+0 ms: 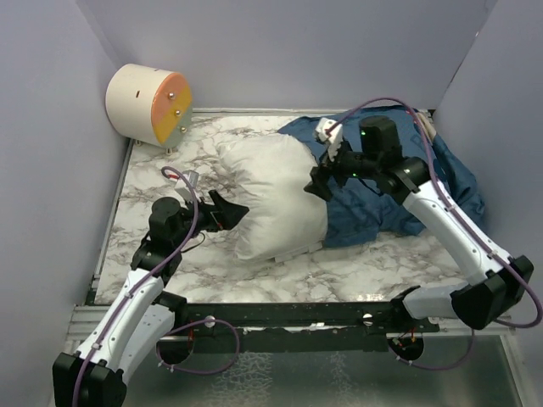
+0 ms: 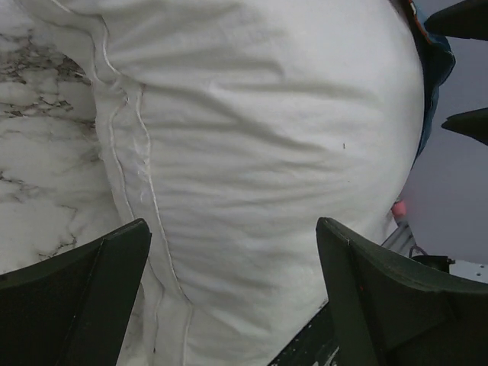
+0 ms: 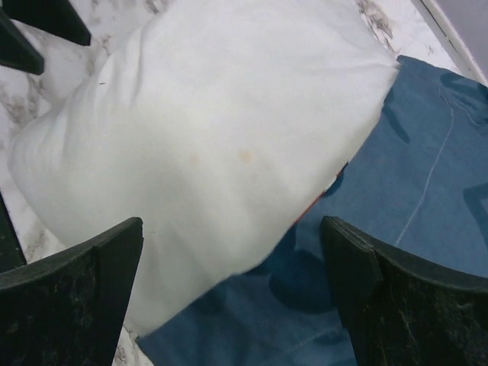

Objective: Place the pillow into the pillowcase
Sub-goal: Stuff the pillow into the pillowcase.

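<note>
Both grippers wide open, holding nothing. Pillow [image 1: 271, 195] lies between left gripper [image 1: 227, 212] and right gripper [image 1: 327, 178], its far end overlapping the pillowcase [image 1: 399, 195].

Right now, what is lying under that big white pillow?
The pillow rests partly on the marble-patterned table and, at its right end, on the blue pillowcase. Whether that end sits inside the case opening cannot be told; the pillow covers whatever lies beneath its middle.
</note>
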Robot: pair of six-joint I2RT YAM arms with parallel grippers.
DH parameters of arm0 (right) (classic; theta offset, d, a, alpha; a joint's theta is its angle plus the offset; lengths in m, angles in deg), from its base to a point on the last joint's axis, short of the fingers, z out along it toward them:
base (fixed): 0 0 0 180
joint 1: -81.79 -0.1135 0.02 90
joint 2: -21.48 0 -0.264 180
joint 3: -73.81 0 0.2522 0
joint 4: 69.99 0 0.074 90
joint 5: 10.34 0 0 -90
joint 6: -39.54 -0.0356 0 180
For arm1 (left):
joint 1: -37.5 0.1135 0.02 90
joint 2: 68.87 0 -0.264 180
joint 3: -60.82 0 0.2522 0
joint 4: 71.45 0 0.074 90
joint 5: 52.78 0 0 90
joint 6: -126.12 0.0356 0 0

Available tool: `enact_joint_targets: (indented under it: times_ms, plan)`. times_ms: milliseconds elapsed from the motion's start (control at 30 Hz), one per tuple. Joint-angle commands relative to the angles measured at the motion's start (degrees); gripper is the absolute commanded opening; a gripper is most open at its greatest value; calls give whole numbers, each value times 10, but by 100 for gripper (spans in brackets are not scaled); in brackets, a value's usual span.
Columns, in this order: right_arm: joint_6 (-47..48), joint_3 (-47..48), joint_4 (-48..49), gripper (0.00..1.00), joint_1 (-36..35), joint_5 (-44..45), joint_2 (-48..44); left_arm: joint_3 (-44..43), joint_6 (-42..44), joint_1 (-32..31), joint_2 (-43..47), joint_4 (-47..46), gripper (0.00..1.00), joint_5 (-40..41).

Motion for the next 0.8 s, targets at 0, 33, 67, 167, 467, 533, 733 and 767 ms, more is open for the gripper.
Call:
enact_joint_targets:
  times_ms: [0,33,67,167,467,533,733,767]
  plan:
    - [-6,70,-4,99,-57,209,73,17,-94,0,7,-104,93,-31]
    - [-5,82,-2,98,-59,233,83,16,-101,0,-1,-117,93,-37]
    - [-1,91,3,97,-60,259,90,12,-104,0,-10,-124,93,-42]
    - [14,99,23,97,-60,322,93,-8,-93,-1,-29,-129,93,-45]
    - [34,46,28,61,-60,371,79,-12,-96,-26,-121,-193,93,-54]
    - [35,34,27,43,-60,370,67,-17,-85,-45,-142,-197,92,-49]
    - [25,60,0,3,-60,281,62,-46,-65,-103,-231,-223,72,-39]
    - [17,76,-7,1,-60,233,67,-55,-65,-111,-249,-232,63,-41]
